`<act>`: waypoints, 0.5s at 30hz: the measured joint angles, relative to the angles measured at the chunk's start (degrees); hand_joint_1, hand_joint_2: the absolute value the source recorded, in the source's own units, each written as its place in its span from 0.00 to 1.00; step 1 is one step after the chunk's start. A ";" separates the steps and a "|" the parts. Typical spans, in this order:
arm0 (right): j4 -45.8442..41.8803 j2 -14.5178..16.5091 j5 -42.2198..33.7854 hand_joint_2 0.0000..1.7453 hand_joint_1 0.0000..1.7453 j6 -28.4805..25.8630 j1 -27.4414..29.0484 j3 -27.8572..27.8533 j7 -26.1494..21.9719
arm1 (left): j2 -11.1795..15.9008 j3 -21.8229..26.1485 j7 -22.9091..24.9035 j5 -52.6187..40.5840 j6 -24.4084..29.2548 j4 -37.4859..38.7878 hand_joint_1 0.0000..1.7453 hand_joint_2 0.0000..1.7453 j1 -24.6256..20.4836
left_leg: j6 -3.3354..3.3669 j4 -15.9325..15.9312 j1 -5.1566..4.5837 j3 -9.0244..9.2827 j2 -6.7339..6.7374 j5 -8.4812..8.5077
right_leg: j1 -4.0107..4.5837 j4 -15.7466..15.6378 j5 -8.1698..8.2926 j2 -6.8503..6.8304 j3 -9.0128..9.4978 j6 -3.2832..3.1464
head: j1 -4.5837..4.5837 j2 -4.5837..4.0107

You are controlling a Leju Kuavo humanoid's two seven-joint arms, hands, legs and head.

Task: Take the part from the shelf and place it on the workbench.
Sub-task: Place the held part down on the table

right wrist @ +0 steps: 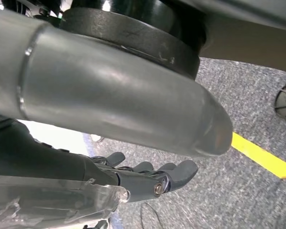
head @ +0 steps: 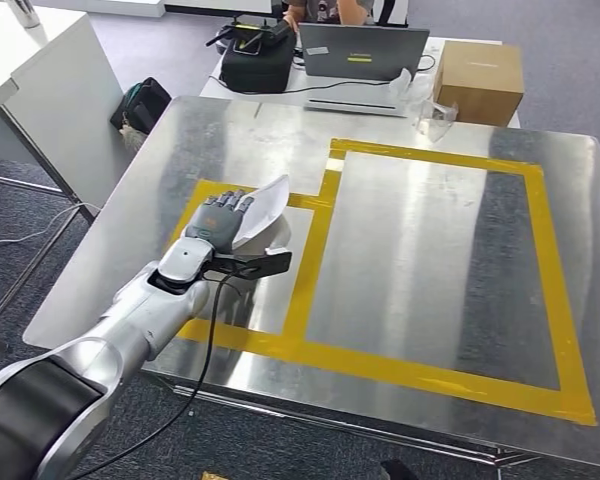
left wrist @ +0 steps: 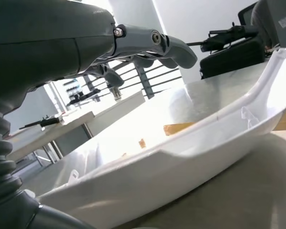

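The part (head: 265, 208) is a long, curved white plastic shell. It lies on the steel workbench (head: 433, 250), inside the small yellow-taped box at the left. My left hand (head: 218, 222) is over the part's near end, with its fingers stretched out along it. In the left wrist view the fingers (left wrist: 152, 40) are straight and stand a little above the part (left wrist: 170, 162), which rests on the tabletop. My right hand (right wrist: 148, 174) hangs beside my body above the grey carpet, fingers loosely extended and holding nothing.
Yellow tape (head: 542, 270) marks a larger box on the bench's right. Behind the bench stand a laptop (head: 361, 50), a black case (head: 259, 58), a cardboard box (head: 480, 80), and a seated person (head: 327, 10). A white table (head: 48, 90) and black bag (head: 140, 105) stand left.
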 joint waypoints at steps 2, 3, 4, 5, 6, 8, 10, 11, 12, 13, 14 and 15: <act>0.00 -0.01 -0.09 0.00 0.00 -0.05 0.10 -0.01 0.00 | -0.25 0.47 -0.30 0.29 0.56 -0.38 0.00 0.00 0.03 | 0.35 -1.03 0.31 0.56 0.17 0.94 | 0.09 0.42 -0.69 -0.10 -0.17 0.52 | 0.09 0.00; 0.00 -0.02 -0.20 0.00 0.00 -0.07 0.16 -0.02 0.00 | -0.38 0.72 -0.72 0.66 1.38 -0.68 0.00 0.00 0.15 | 0.47 -1.50 0.53 0.83 0.25 1.37 | 0.12 2.23 -1.97 -0.16 -0.90 0.76 | 0.17 0.00; 0.00 -0.02 -0.35 0.00 0.00 -0.08 0.24 -0.04 -0.03 | -0.49 1.07 -1.36 1.22 2.66 -1.11 0.00 0.00 0.39 | 0.53 -1.68 0.64 0.93 0.32 1.52 | 0.05 5.30 -3.83 -0.22 -2.19 1.00 | 0.23 0.00; 0.01 -0.02 -0.56 0.00 0.00 -0.09 0.37 -0.07 -0.05 | -0.52 1.53 -2.16 1.92 4.26 -1.72 0.00 0.00 0.83 | 0.59 -1.67 0.69 0.91 0.34 1.56 | -0.02 9.22 -5.79 -0.24 -3.76 1.28 | 0.27 0.00; 0.02 -0.02 -0.79 0.00 0.00 -0.07 0.56 -0.14 -0.07 | -0.50 2.12 -2.99 2.69 5.85 -2.57 0.00 0.00 1.48 | 0.58 -1.66 0.73 0.89 0.37 1.55 | -0.11 12.77 -7.20 -0.26 -5.20 1.58 | 0.27 0.00; 0.07 -0.09 -1.29 0.00 0.00 0.04 1.04 -0.36 -0.07 | -0.34 3.41 -4.53 4.41 8.25 -4.95 0.00 0.00 3.07 | 0.40 -1.60 0.97 0.88 0.42 1.49 | -0.35 14.70 -7.05 -0.32 -5.73 2.20 | 0.26 0.00; 0.10 -0.25 -1.72 0.00 0.00 0.16 1.44 -0.75 -0.05 | 0.13 4.78 -5.87 6.40 9.52 -8.29 0.00 0.00 4.74 | -0.31 -1.18 1.46 0.85 0.41 1.19 | -0.84 8.31 -3.91 -0.69 -2.16 3.12 | 0.26 0.00; 0.17 -0.18 -1.91 0.00 0.00 0.26 1.54 -0.96 -0.05 | 0.54 5.61 -6.65 7.69 9.97 -10.31 0.00 0.00 5.53 | -0.84 -0.81 1.58 0.66 0.38 0.97 | -0.95 4.91 -2.75 -0.78 -0.03 3.45 | 0.44 0.00; 0.24 -0.15 -2.08 0.00 0.00 0.37 1.63 -1.18 -0.13 | 1.03 6.49 -7.58 9.21 10.28 -12.37 0.00 0.00 6.33 | -1.34 -0.37 1.58 0.50 0.33 0.75 | -1.06 2.55 -2.11 -0.74 1.42 3.34 | 0.56 0.00; 0.34 -0.13 -2.25 0.00 0.00 0.52 1.71 -1.39 -0.22 | 1.58 7.44 -8.76 11.05 10.55 -14.61 0.00 0.00 7.23 | -1.76 0.07 1.48 0.30 0.28 0.57 | -1.10 1.54 -2.23 -0.60 2.10 2.87 | 0.65 0.00; 0.44 -0.12 -2.40 0.00 0.00 0.70 1.80 -1.58 -0.33 | 2.18 8.39 -10.01 12.97 10.73 -16.77 0.00 0.00 8.18 | -2.03 0.32 1.38 0.13 0.23 0.54 | -1.03 1.94 -2.51 -0.24 2.03 2.04 | 0.66 0.00; 0.48 -0.27 -2.51 0.00 0.00 0.84 1.95 -1.78 -0.44 | 2.77 9.31 -11.21 14.72 10.85 -18.82 0.00 0.00 9.19 | -2.27 0.51 1.38 0.07 0.21 0.48 | -1.08 2.21 -2.66 -0.05 1.67 1.21 | 0.46 0.00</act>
